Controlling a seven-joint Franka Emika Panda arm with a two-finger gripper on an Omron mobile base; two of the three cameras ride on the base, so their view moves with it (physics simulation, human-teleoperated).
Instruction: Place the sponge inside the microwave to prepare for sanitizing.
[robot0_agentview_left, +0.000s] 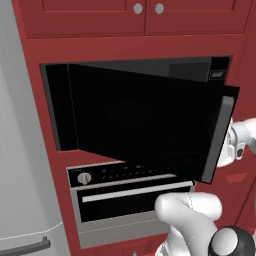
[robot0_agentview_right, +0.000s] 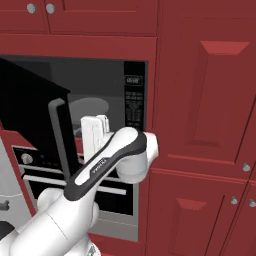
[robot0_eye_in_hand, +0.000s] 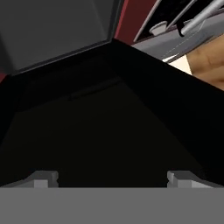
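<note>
the microwave (robot0_agentview_right: 134, 95) door (robot0_agentview_left: 145, 122) stands partly swung out, the gripper (robot0_eye_in_hand: 113, 178) just behind its edge with jaws spread wide and nothing between them.

Dark glossy glass microwave (robot0_agentview_left: 150, 120) door

The microwave (robot0_agentview_right: 100, 115) door (robot0_agentview_left: 145, 122) stands half-open, leaving a gap at its handle (robot0_agentview_right: 62, 137) side.

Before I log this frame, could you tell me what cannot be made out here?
- Sponge: no view settles its whereabouts.
- Microwave interior: left base view, mostly hidden behind its open door.
- Turntable plate: right base view, partly covered by the arm.
- Oven: hand view, cut off by the frame edge.
</note>
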